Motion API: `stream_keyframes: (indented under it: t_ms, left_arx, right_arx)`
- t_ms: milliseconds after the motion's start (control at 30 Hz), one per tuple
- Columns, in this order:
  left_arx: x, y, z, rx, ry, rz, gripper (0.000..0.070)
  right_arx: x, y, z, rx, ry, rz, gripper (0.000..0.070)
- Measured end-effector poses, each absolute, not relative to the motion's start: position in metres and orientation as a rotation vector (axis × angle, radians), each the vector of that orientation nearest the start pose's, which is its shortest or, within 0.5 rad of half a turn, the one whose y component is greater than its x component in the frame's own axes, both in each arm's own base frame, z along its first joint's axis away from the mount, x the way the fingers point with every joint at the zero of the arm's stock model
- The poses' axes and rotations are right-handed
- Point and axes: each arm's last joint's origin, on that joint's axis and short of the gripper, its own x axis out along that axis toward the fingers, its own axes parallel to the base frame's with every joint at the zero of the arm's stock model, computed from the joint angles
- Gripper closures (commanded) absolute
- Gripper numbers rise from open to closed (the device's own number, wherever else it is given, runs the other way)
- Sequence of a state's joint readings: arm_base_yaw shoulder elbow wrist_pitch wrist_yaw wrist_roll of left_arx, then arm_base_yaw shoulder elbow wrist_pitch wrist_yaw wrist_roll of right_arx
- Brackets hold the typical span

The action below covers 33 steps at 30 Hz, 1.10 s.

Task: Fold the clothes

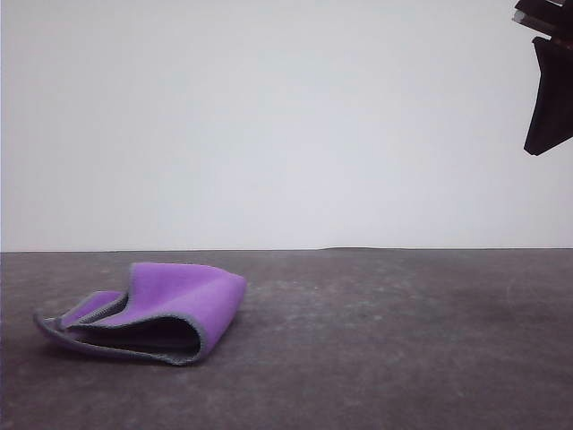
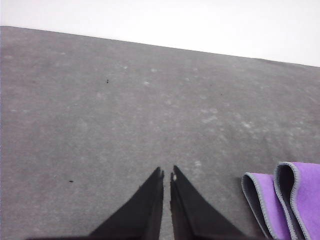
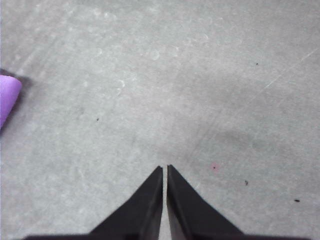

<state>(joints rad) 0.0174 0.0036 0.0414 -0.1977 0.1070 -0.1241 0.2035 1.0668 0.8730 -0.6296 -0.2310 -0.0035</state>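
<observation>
The clothes [image 1: 170,309] are one small purple cloth with pale grey stitched edging, lying folded over on the dark grey table [image 1: 403,340] at the left. Its layered edges [image 2: 285,197] lie beside my left gripper [image 2: 167,172], which is shut and holds nothing above bare table. A purple corner of the cloth [image 3: 7,97] sits at the edge of the right wrist view, well away from my right gripper [image 3: 165,167], which is shut and empty. In the front view my right gripper [image 1: 546,90] hangs high at the top right corner.
A plain white wall [image 1: 286,116] rises behind the table's far edge. The grey tabletop [image 3: 175,90] carries faint scuffs and small specks.
</observation>
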Motion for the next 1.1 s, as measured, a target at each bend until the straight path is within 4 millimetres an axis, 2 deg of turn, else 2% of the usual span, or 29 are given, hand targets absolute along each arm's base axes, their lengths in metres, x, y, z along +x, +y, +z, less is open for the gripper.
stream_keyframes:
  t_ms: [467, 600, 733, 833, 1100]
  left_arx:
    - [0.094, -0.001, 0.158, -0.133, 0.165, -0.079, 0.0684]
    - [0.094, -0.001, 0.158, -0.134, 0.165, -0.080, 0.0684]
    - [0.094, -0.001, 0.158, -0.133, 0.165, -0.079, 0.0684]
    - [0.094, -0.001, 0.158, -0.133, 0.165, -0.079, 0.0684]
    - [0.094, -0.001, 0.158, -0.133, 0.165, -0.079, 0.0684]
  right_arx:
    - [0.204, 0.049, 0.276, 0.007, 0.828, 0.411, 0.0693]
    - [0.200, 0.046, 0.279, -0.048, 0.800, 0.405, 0.0692]
    - [0.180, 0.034, 0.286, -0.092, 0.640, 0.364, 0.0692]
    - [0.163, 0.023, 0.282, -0.098, 0.498, 0.318, 0.0692]
    - [0.113, 0.007, 0.234, -0.091, 0.344, 0.214, 0.0692]
